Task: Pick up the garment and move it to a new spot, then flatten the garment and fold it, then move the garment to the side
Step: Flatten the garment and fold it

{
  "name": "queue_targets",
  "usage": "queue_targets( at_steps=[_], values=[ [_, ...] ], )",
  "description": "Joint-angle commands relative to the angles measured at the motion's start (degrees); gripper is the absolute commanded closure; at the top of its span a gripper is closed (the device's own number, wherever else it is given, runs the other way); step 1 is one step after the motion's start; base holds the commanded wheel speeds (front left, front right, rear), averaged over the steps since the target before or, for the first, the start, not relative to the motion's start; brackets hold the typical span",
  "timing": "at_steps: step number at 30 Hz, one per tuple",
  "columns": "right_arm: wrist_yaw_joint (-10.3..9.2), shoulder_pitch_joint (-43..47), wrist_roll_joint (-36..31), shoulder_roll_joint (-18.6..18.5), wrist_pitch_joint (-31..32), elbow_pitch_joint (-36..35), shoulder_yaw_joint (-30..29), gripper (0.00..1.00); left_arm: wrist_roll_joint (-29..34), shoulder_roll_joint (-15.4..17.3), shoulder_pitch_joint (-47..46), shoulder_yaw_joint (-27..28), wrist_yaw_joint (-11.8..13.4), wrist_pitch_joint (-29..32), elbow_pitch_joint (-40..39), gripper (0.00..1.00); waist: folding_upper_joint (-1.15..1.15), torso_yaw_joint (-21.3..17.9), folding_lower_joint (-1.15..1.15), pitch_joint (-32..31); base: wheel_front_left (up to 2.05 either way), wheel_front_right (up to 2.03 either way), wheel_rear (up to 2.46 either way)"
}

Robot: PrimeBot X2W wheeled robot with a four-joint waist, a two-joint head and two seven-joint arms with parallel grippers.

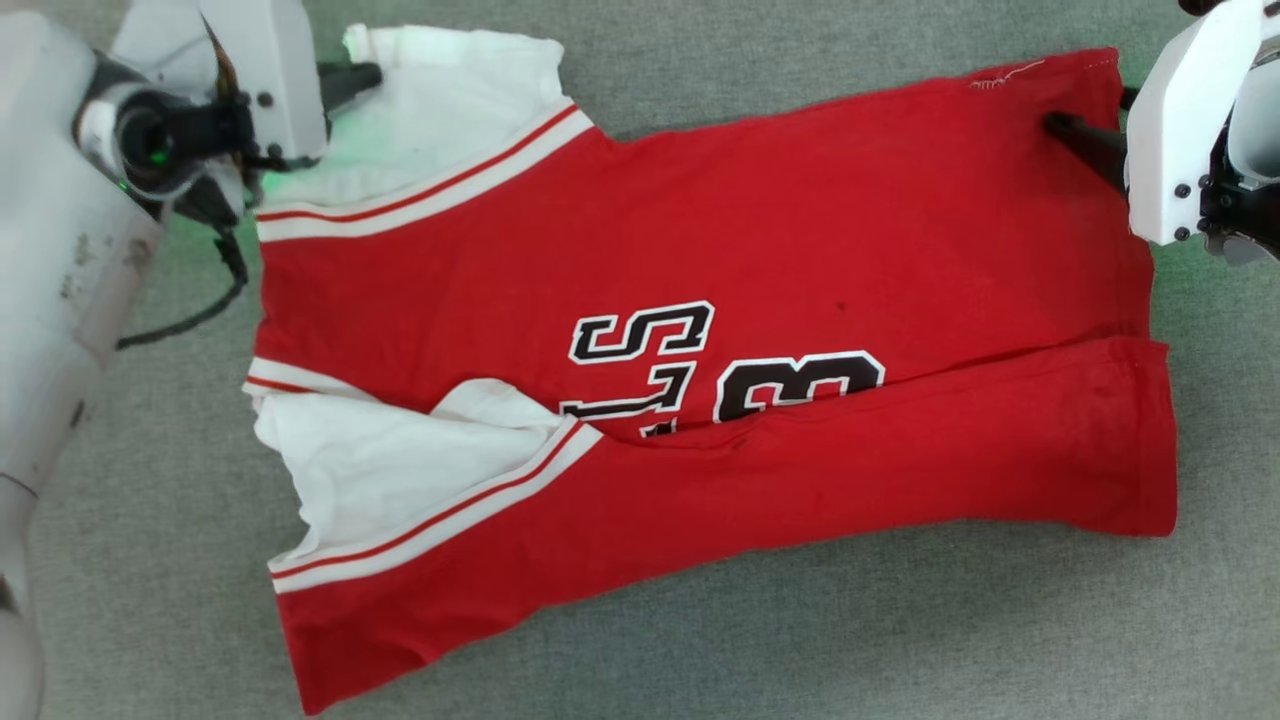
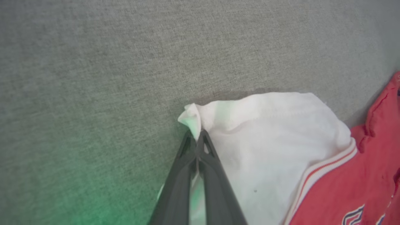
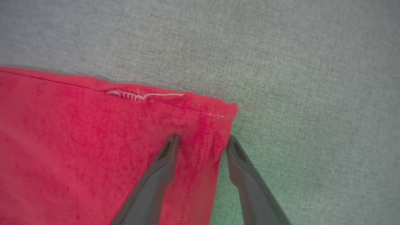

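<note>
Left hand (image 2: 197, 133) is pinching the garment (image 1: 760, 230) at 10 o'clock. Right hand (image 3: 202, 141) is gaping astride the hem, probably risking a lopsided lift.

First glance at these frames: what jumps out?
A bright red jersey lies spread across the grey surface, its near edge folded over the black numbers. The left gripper is pinched shut on its white sleeve corner, upper left; the right gripper straddles the upper-right hem corner, jaws open.
</note>
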Motion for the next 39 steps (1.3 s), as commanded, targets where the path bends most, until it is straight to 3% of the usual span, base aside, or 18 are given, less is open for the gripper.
queue_targets(
  at_steps=[1,8,14,21,29,35,39],
  values=[
    [-0.09,-0.19,0.9,-0.41,-0.34,0.74,0.61,1.0,-0.44,-0.81,3.3,-1.31,-0.19,0.39,-0.28,1.0,0.0,0.46,0.0,-0.61,0.0,0.0,0.0],
    [-0.09,2.12,3.74,-2.87,-4.67,0.32,1.56,1.0,-2.2,0.51,4.9,-0.48,-0.22,-5.14,-5.01,1.0,0.0,2.38,0.0,-5.45,0.0,0.0,0.0],
    [-0.09,8.3,7.73,-8.45,-7.66,-5.27,3.36,1.0,-5.14,2.76,9.64,0.1,-0.22,-9.58,-13.42,1.0,0.0,5.53,0.0,-12.38,0.0,0.0,0.0],
    [-0.09,18.68,12.65,-16.86,-9.09,-17.41,7.14,1.0,-7.87,10.99,19.67,-0.31,-0.22,-14.61,-30.17,1.0,0.0,7.66,0.0,-17.74,0.0,0.0,0.0],
    [-0.09,30.83,16.1,-24.85,-12.81,-25.55,4.43,1.0,-9.76,21.57,34.47,-0.73,-0.22,-24.24,-46.77,1.0,0.0,9.06,0.0,-18.8,0.0,0.0,0.0],
    [-0.09,37.58,16.75,-26.91,-15.74,-26.79,0.91,1.0,-9.92,23.89,41.93,-1.6,-0.22,-30.17,-51.79,1.0,0.0,9.7,0.0,-18.19,0.0,0.0,0.0],
    [-0.09,41.06,14.46,-26.57,-17.66,-25.93,-0.99,1.0,-8.97,21.6,44.88,-3.01,-0.22,-33.04,-51.43,1.0,0.0,10.14,0.0,-16.88,0.0,0.0,0.0]
  ],
)
